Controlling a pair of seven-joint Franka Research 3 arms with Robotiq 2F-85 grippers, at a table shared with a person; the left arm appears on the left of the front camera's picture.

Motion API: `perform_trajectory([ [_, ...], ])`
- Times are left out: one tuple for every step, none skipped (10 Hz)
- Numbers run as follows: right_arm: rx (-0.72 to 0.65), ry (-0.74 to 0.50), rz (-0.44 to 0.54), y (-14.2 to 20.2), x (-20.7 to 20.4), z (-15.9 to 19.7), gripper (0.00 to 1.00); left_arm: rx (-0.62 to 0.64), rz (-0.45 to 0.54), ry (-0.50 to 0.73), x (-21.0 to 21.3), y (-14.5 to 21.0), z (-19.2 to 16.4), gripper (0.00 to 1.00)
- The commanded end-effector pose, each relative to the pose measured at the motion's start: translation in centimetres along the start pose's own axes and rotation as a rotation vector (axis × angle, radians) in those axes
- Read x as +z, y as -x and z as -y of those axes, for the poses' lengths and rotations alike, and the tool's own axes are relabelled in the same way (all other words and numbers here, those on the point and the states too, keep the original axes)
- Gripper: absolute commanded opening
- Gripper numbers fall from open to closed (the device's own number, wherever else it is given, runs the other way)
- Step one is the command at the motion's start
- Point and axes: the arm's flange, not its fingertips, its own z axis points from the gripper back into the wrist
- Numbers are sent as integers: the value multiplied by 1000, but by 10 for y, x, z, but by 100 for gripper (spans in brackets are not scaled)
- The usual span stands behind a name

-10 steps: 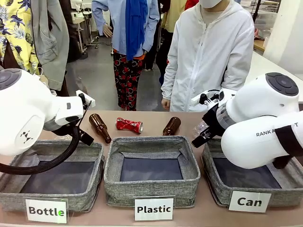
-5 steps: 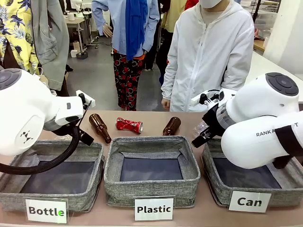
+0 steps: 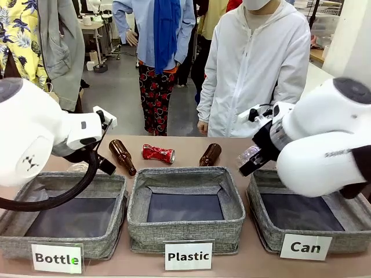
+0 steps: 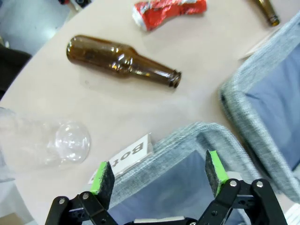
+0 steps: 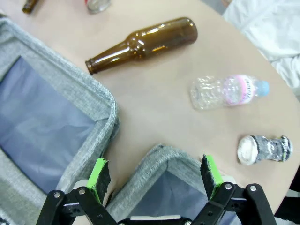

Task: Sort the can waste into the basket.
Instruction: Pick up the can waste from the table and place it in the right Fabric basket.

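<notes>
A shiny red crushed can [image 3: 158, 153] [image 4: 168, 11] lies on the table behind the middle basket. A black and silver crushed can [image 5: 264, 149] lies on the table beyond the corner of the grey basket [image 3: 261, 223] [image 5: 157, 154] labelled "Can" at the right. My right gripper [image 3: 250, 165] [image 5: 154, 176] hangs open over that basket's far left corner, holding nothing. My left gripper [image 3: 99, 164] [image 4: 159, 172] is open and empty above the far corner of the "Bottle" basket [image 3: 113, 240].
Two brown glass bottles [image 3: 122, 156] [image 3: 210, 154] lie near the red can. A clear plastic bottle [image 5: 227, 91] lies by the black can, and another clear one [image 4: 61, 143] is at the left. The "Plastic" basket [image 3: 185, 231] stands in the middle. A person in white [image 3: 255, 63] stands across the table.
Both arms have shifted slightly; the right arm has lifted a little and its gripper has edged up and to the right. Nothing on the table has moved.
</notes>
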Motion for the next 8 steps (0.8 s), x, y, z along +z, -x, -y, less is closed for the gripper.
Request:
perform_trajectory([
  [-111,-83,-38,-8,60,12,100,41,-3,135,65,5,4,100],
  [-182,-124,-52,-4,93,20,100,90,-6,171,98,10,3,100],
  [-234,-178,-29,5,120,26,100,116,16,212,128,22,2,100],
  [-258,-243,5,23,142,38,100,92,60,302,149,41,-5,100],
  [-269,-316,62,44,160,54,100,122,118,357,170,66,-21,100],
  [-370,-320,104,70,172,75,100,163,173,391,187,95,-43,100],
  [-477,-370,153,100,178,99,100,282,245,411,197,132,-78,100],
  [-616,-360,201,126,176,120,100,445,309,364,195,166,-107,100],
])
